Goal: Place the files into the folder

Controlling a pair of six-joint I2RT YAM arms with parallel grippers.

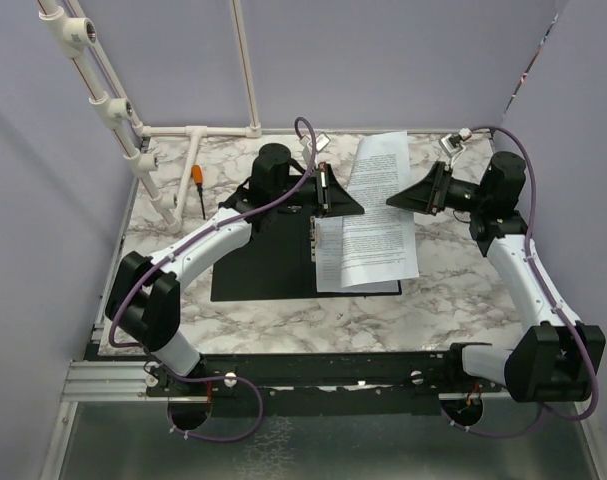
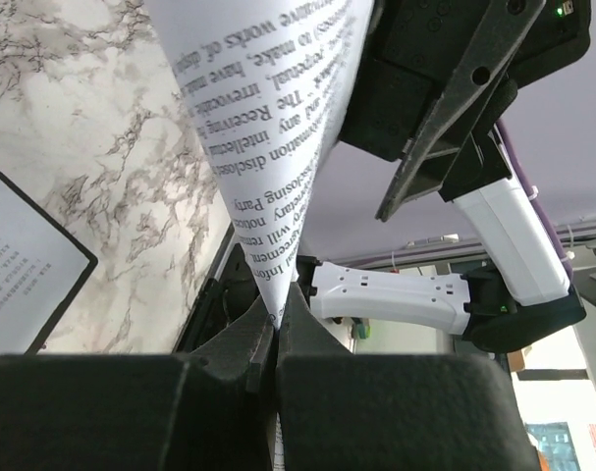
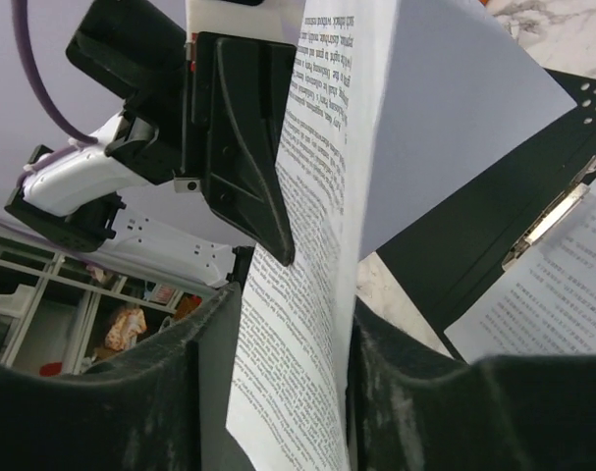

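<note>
The left gripper (image 2: pixel 274 324) is clamped on one edge of the lifted sheet (image 2: pixel 268 118), whose opposite edge stands between the parted fingers of the right gripper (image 3: pixel 293 299), while the open folder (image 1: pixel 258 265) lies on the table below both, a second sheet (image 1: pixel 328 262) on it.

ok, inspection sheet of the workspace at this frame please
Surface: marble-patterned table.
Job's things: folder lies open, black inside up; one sheet lies on its right half next to the spine clip; a second, raised sheet stands above it.
Clutter: orange-handled screwdriver, back left.
Grippers: left gripper shut on the raised sheet's left edge; right gripper open, the sheet's edge between its fingers.
Cables: purple cables along both arms.
Surroundings: white pipe frame, plain walls.
</note>
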